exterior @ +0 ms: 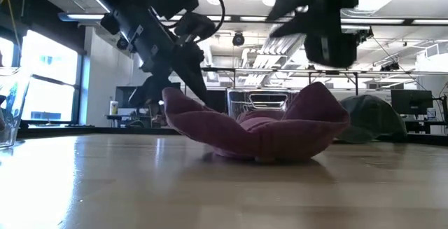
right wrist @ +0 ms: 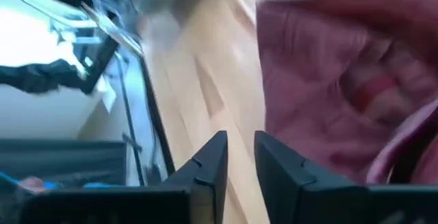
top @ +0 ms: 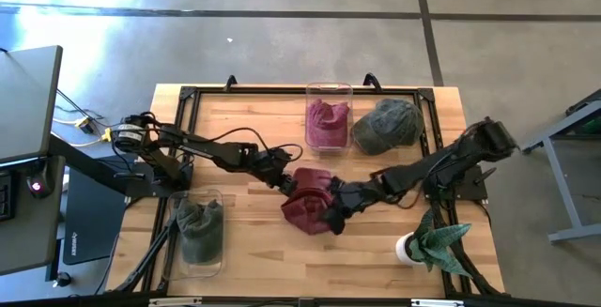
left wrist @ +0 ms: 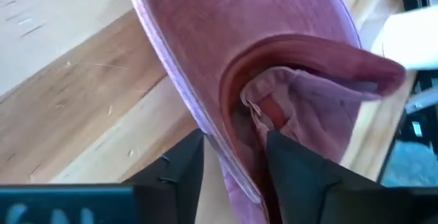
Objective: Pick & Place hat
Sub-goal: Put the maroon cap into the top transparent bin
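Worktop count: four hats — two maroon, two green. Two clear bins. One potted plant. Two arms.

two black jointed arms, black cables looped along left arm, dark wedge-shaped fingers

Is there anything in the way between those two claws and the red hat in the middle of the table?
Nothing visible. The left gripper has the edge of the red hat between its fingers, and the right gripper is right at the hat's other side, fingers slightly apart with nothing between them. The hat lies on the wooden table.
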You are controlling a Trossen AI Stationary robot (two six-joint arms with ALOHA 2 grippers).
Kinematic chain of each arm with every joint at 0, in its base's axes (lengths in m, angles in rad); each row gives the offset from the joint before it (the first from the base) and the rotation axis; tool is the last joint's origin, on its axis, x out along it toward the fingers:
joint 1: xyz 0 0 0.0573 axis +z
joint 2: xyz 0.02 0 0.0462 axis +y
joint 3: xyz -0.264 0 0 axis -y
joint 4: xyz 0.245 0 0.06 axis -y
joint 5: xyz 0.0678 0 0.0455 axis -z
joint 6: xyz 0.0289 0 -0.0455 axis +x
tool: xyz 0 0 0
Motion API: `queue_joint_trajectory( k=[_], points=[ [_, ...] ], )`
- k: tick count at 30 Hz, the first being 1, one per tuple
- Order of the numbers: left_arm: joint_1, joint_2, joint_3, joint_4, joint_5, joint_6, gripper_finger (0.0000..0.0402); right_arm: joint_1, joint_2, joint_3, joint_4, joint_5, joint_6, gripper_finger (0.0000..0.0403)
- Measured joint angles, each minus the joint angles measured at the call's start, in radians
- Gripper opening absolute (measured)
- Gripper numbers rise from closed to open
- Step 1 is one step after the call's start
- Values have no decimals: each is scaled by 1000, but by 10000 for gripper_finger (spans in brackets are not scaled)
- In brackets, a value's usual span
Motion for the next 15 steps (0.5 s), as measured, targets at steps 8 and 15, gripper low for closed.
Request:
queue_joint_trajectory(
  k=[8,15],
  points=[
    [20,-127,0,-81,129,134,168,-14,193,215,-312,-26,38,4],
    [-82,-212,-3,-156,167,582,168,-17,273,365,-904,107,114,3]
  ],
)
